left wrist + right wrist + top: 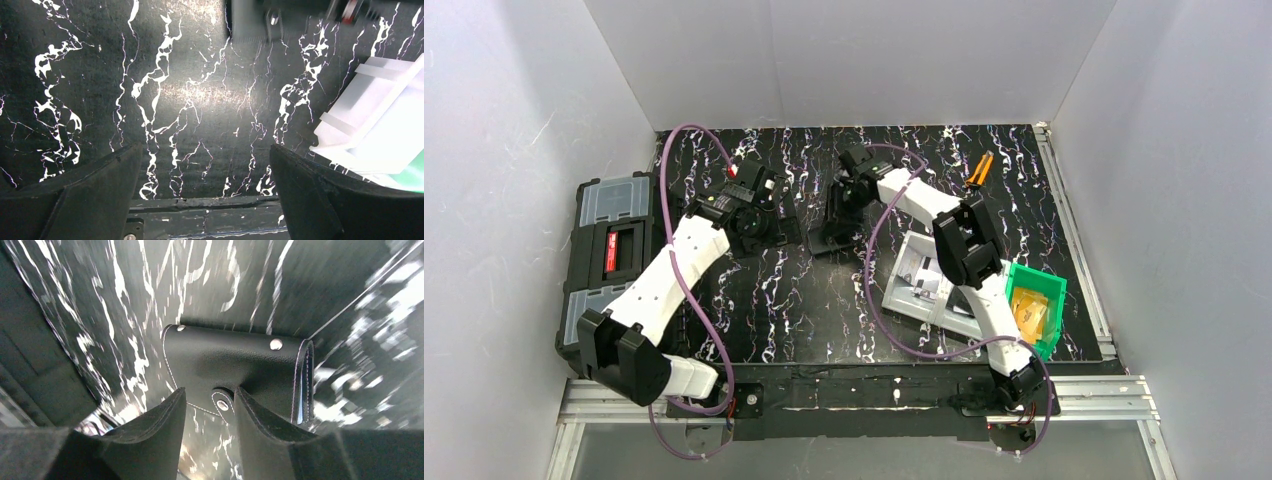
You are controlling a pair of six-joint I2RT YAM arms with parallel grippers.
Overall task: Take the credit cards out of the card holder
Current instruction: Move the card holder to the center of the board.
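Far left, against the edge of the black, white-veined bench (754, 320): black toolbox (609, 255), lid shut, grey-lidded compartments at both ends, red label in the middle, contents hidden. Next, left tool (204, 155), fingers spread wide apart, poised over bare bench, holding nothing, touching nothing. Just right of it, near the bench's middle and towards the back: card holder (235, 365), black leather with white stitching and metal snaps, folded shut, a sliver of glossy blue lining visible along its open edge. Cannot tell from here whether any cards are inside. Over its near side, right tool (210, 400), fingers part-way apart and straddling the small strap tab (222, 402) with its snap. Tab against one finger, a strip of bench visible between it and the other finger, so not clamped. Further right, white tray (902, 262), tilted relative to the bench edge, partly hidden under the right arm, with small dark and silvery pieces inside, too small to identify. Behind the tray, near the back edge: orange-handled tool (979, 170), lying loose, well apart from everything else. Far right, touching the tray's right side: green bin (1056, 285), with a flat orange-tan card (1030, 310) lying inside on its floor.
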